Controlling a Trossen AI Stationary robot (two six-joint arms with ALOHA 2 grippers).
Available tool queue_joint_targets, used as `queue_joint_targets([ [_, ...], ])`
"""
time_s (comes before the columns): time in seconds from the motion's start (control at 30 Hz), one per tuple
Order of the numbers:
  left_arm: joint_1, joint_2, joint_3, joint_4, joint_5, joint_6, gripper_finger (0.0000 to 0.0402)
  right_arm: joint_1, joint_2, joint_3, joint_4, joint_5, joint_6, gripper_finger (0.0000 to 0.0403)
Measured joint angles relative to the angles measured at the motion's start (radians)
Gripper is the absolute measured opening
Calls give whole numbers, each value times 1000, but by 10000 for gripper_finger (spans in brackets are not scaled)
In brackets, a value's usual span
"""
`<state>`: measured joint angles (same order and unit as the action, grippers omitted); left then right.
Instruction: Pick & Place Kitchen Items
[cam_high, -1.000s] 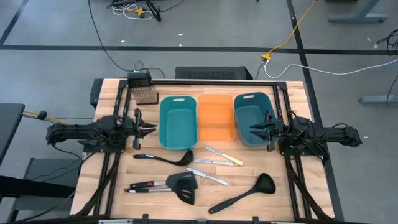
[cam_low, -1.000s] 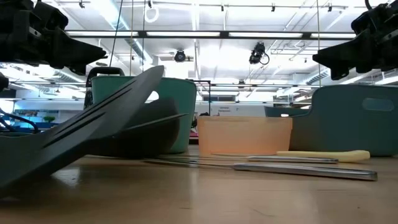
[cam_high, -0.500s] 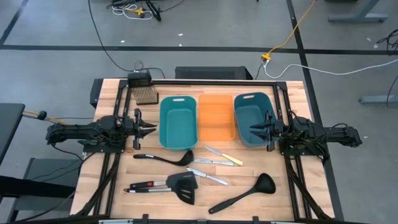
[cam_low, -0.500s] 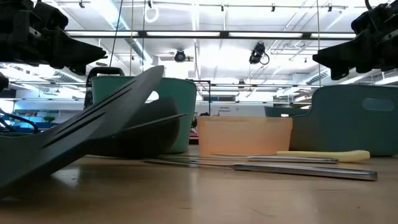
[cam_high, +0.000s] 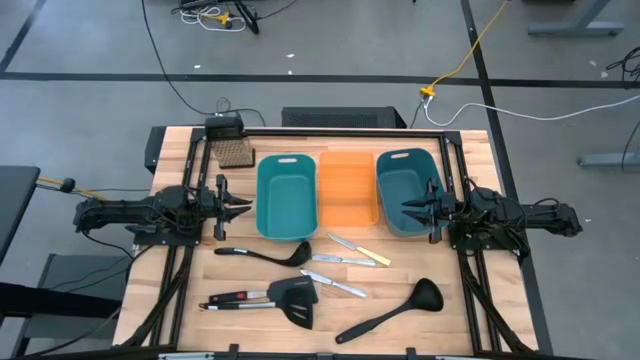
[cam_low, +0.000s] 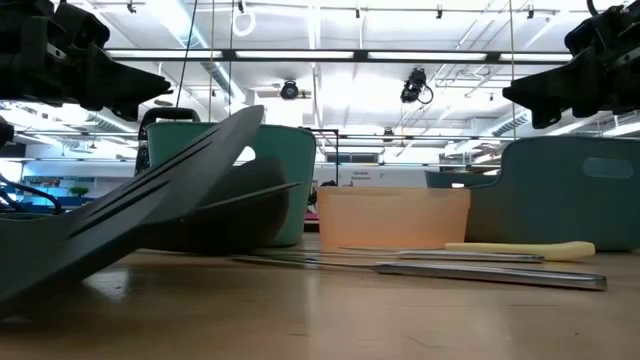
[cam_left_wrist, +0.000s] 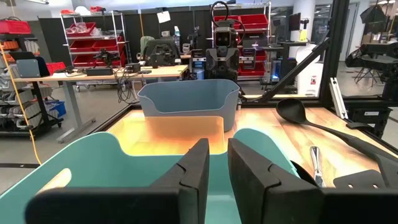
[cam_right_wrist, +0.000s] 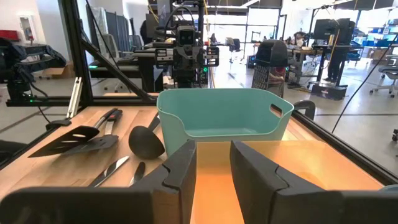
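Across the last second nothing moved: you had both arms parked and every kitchen item lay where it had been, so the task had not yet begun in earnest and no item had reached a bin. Nearest the lower edge of the high view, one black ladle (cam_high: 390, 312) lay slantwise at lower right on the wooden table (cam_high: 190, 290), and left of it two black slotted spatulas (cam_high: 298, 297) rested side by side, one with a red-marked handle (cam_high: 238, 297). Just above them lay two slim silver table knives (cam_high: 338, 285), with the yellow-handled knife (cam_high: 362, 252) near them at centre and the second ladle (cam_high: 262, 254) to their left. Higher in the frame, the left gripper (cam_high: 247, 207) hung at centre left beside the light teal bin (cam_high: 262, 200), and the right gripper (cam_high: 405, 209) hung at centre right over the edge of the dark teal bin (cam_high: 400, 170); in each wrist view the fingers stood slightly parted with nothing between them. The orange bin (cam_high: 347, 190) sat between the two teal ones, all three apparently empty. Farthest, at the table's upper left, stood a small dark perforated object (cam_high: 232, 152). No brand, label or legible writing appeared on any item or bin.
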<state>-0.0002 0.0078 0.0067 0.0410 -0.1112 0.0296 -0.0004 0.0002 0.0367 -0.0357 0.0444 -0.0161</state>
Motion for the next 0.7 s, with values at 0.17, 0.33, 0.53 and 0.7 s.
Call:
queue_joint_targets([
  [0.17,0,0,0,1,0,0,67,0,0,0,0,0,0,107],
  [0.33,0,0,0,5,-1,0,67,0,0,0,0,0,0,107],
  [0.53,0,0,0,12,1,-1,67,0,0,0,0,0,0,107],
  [0.7,0,0,0,12,3,-1,67,0,0,0,0,3,-16,107],
])
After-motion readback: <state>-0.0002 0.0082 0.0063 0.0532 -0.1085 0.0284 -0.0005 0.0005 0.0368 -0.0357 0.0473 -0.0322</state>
